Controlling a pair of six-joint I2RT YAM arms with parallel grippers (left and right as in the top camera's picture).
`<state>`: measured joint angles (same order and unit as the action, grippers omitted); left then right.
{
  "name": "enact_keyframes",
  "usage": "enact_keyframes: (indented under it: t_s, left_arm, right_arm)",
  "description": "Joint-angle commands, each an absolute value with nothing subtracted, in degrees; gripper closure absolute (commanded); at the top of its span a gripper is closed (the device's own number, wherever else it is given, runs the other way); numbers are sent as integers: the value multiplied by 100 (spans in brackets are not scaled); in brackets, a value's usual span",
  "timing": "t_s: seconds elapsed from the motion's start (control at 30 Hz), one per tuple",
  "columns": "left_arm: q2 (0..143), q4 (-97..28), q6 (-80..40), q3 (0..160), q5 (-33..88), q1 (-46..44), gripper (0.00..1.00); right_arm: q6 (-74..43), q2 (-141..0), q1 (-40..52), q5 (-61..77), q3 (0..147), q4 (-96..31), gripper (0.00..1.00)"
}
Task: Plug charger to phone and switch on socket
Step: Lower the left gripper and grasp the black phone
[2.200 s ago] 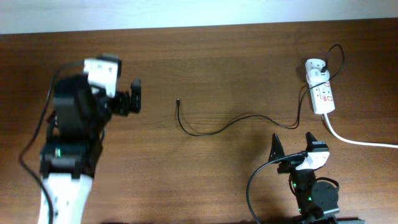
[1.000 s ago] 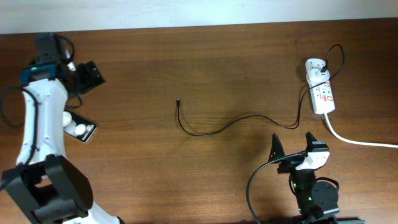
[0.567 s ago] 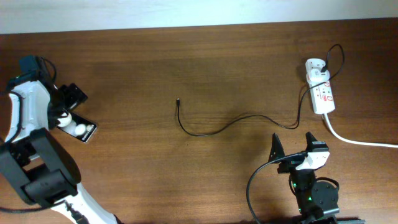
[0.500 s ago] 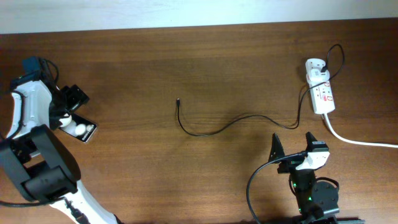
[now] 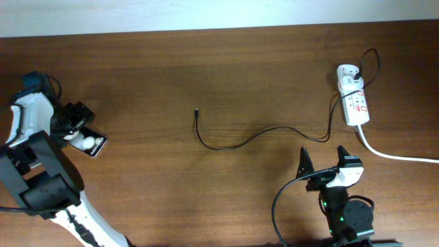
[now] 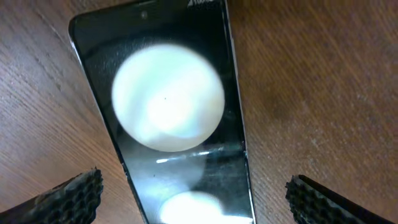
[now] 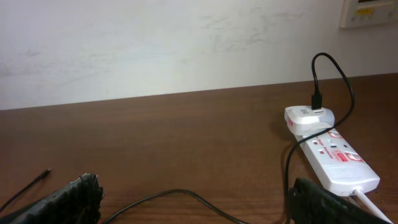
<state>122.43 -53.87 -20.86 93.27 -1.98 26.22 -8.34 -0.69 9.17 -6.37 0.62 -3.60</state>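
The phone (image 5: 91, 143) lies flat at the table's far left, black with white round blobs. My left gripper (image 5: 72, 121) hovers right over its upper end, open. In the left wrist view the phone (image 6: 168, 118) fills the space between the two fingertips (image 6: 68, 198), touching neither. The charger cable (image 5: 226, 145) snakes across the middle from its free plug tip (image 5: 197, 111) to the white adapter (image 5: 348, 74), which sits in the socket strip (image 5: 357, 107). My right gripper (image 5: 322, 162) stands open near the front edge, empty, with the cable (image 7: 177, 194) and the socket (image 7: 336, 163) ahead of it.
The socket's thick white cord (image 5: 398, 156) runs off to the right edge. A pale wall (image 7: 186, 43) rises behind the table's far edge. The left arm's white body (image 5: 31, 137) reaches along the left edge.
The left arm has swung from left of centre to the far left and come down over the phone, jaws still open. The right arm, cable and socket have not moved.
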Motion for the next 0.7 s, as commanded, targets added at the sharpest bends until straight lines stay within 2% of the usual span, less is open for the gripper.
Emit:
enact_keyframes:
  t_s: [0.0, 0.67]
  left_arm:
    - [12324, -5310, -2185, 9380, -239, 2644, 1]
    - [12599, -4976, -2187, 9380, -242, 2770, 1]
  right_arm:
    - [-794, -21, 897, -648, 32, -405, 1]
    - [-794, -21, 897, -648, 32, -405, 1]
